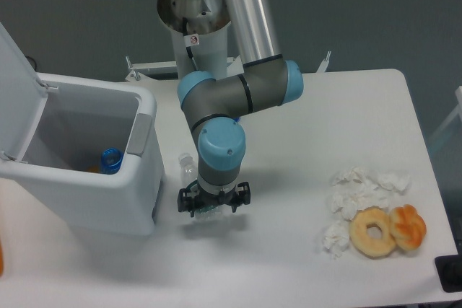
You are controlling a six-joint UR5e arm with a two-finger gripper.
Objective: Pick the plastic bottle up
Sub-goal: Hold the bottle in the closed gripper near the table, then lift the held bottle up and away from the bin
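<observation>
Camera view, fixed, looking down on a white table (pixel 310 106). Arm's gripper (pixel 214 203) is low over the table near the front-left, just beside the white bin (pixel 86 192). Plastic bottle (pixel 189 169) lies on its side under the wrist: clear cap end pokes out toward the bin, and the dark label end shows faintly between the fingers (pixel 186 205). Most of the body is hidden by the wrist.

Jaws stand either side of the bottle; whether they are pressing on it or merely straddling it, cannot tell.

Handling, as a judgement: small, light, thin-walled, so it should dent under hard squeeze and roll if nudged. Smooth plastic, likely slippery. Best hold is across the labelled middle, fingers square to its length, moderate force.

Blue-capped thing (pixel 111 159) sits inside the bin, not the target. Crumpled tissues (pixel 357 196) and a doughnut and a bread roll lie well apart, near the table's front-right corner.
</observation>
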